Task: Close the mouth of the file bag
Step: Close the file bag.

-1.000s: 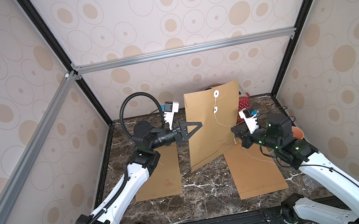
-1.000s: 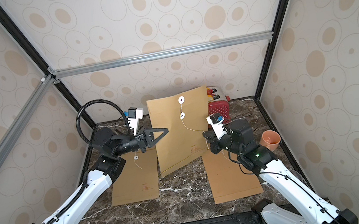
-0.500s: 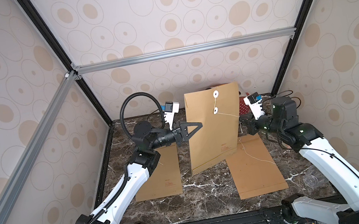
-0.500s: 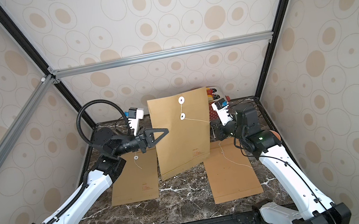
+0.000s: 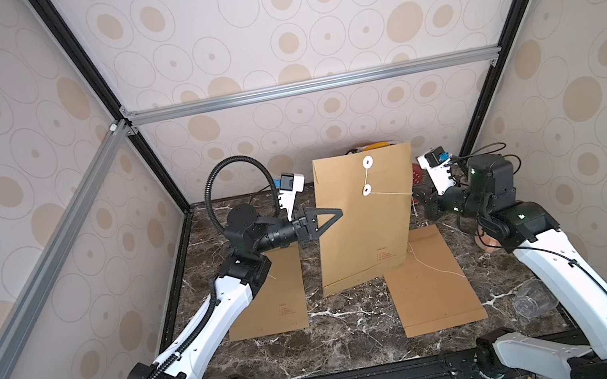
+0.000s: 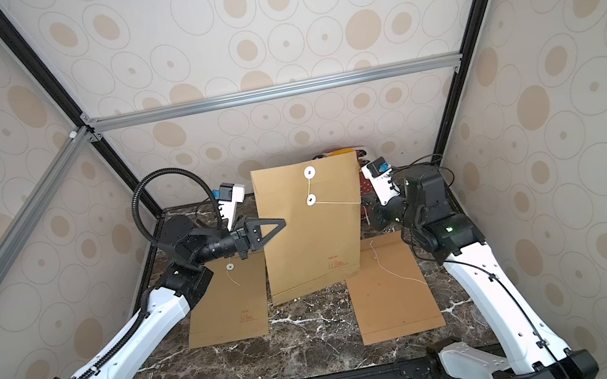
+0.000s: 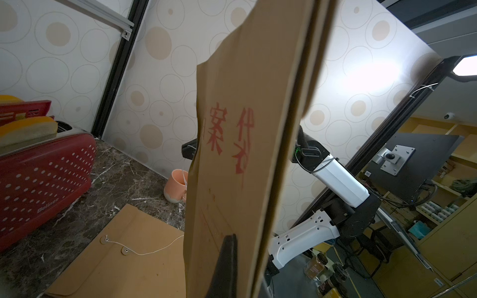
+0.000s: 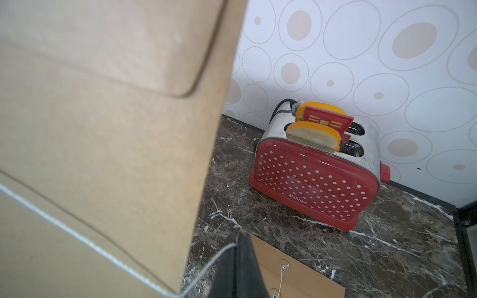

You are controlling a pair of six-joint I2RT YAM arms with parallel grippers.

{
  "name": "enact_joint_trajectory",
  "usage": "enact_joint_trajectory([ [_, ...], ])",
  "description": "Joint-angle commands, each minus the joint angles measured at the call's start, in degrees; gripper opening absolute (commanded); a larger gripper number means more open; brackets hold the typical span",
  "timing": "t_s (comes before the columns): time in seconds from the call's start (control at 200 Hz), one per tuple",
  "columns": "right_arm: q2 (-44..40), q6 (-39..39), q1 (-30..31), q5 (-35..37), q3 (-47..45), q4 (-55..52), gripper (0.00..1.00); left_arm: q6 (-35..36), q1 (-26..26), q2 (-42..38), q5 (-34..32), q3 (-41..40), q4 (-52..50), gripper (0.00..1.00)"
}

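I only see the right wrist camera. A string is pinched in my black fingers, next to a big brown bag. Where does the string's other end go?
Observer: In a top view, the string runs from your right gripper to the lower white disc on the file bag.
Operator: What holds that bag up?
Observer: The left gripper is shut on the edge opposite you, holding the bag upright.
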Motion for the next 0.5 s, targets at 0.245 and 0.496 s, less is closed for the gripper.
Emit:
enact_joint_trajectory([
  [0.245,-1.92,-2.50,-0.29,4.42,3.20,-4.92,0.00,8.04,0.00,-1.23,-3.32,2.45,-8.60,0.00],
  [0.496,-2.62,-1.96,-0.31,4.61,3.26,-5.39,0.00,9.22,-0.03,-1.23,-4.16,2.46,-9.86,0.00],
])
